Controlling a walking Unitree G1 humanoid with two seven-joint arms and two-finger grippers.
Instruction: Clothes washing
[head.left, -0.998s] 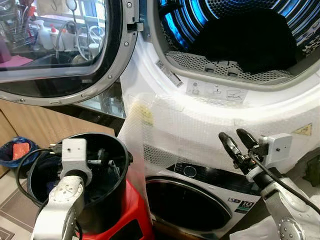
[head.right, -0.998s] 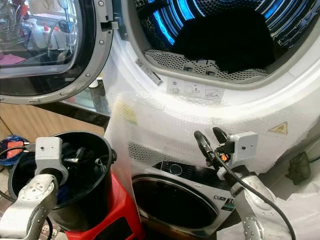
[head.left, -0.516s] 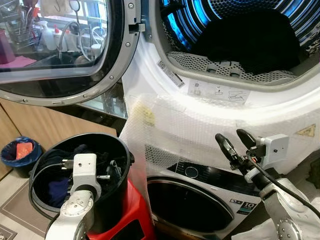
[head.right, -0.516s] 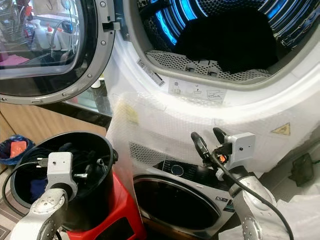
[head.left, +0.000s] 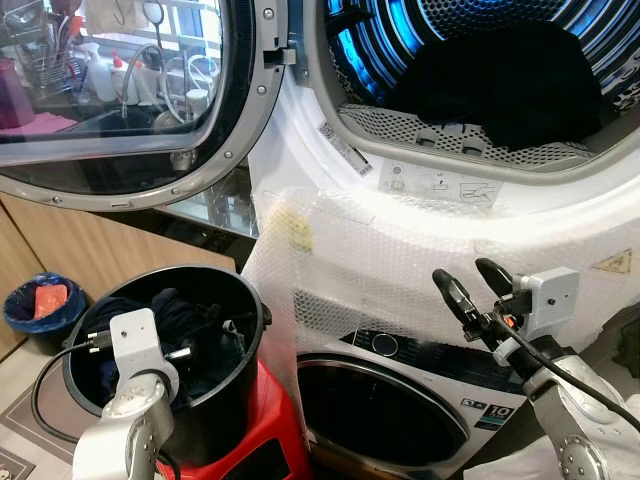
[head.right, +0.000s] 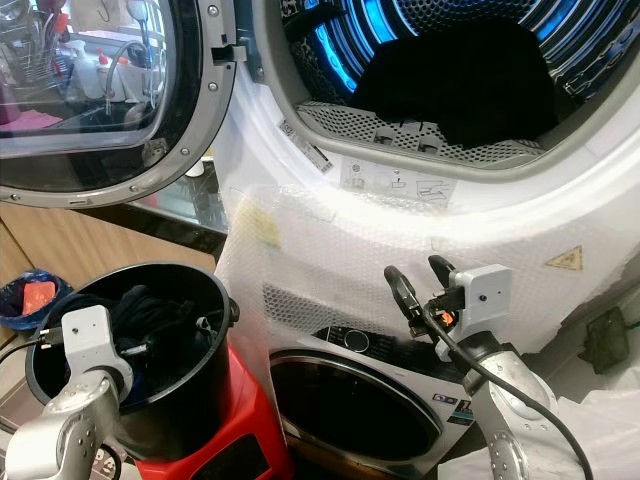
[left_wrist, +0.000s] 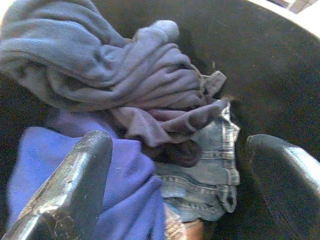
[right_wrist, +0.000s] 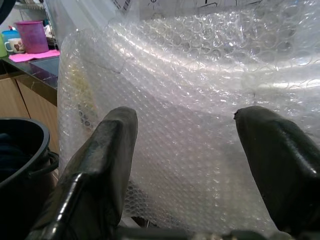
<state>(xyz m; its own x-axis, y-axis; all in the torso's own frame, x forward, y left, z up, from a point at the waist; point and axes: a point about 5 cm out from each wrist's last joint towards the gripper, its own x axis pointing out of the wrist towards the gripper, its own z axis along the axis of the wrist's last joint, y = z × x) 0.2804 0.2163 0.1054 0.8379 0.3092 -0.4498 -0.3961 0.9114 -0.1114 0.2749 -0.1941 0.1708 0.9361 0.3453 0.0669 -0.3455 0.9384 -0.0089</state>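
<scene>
Left gripper over the bucket of clothes, upper drum open and waiting

The dryer (head.left: 470, 260) stood with its door (head.left: 130, 100) swung wide, a dark garment (head.left: 510, 75) already in the drum; below it the black bucket (head.left: 240, 400) on a red stool (head.left: 275, 430) held the clothes (left_wrist: 125, 100): a grey sweater on top, blue fabric and denim beneath. These looked soft, light and limp (likely to trail and snag), so a raised fold of the sweater seemed the best place to pinch. The left gripper (left_wrist: 180, 185) hung inside the bucket, fingers spread, empty. The right gripper (head.left: 472, 290) waited, fingers apart, before the bubble wrap (right_wrist: 200, 125). Since a second ago the left arm had drawn down and back, uncovering the clothes; the right scarcely moved.
</scene>
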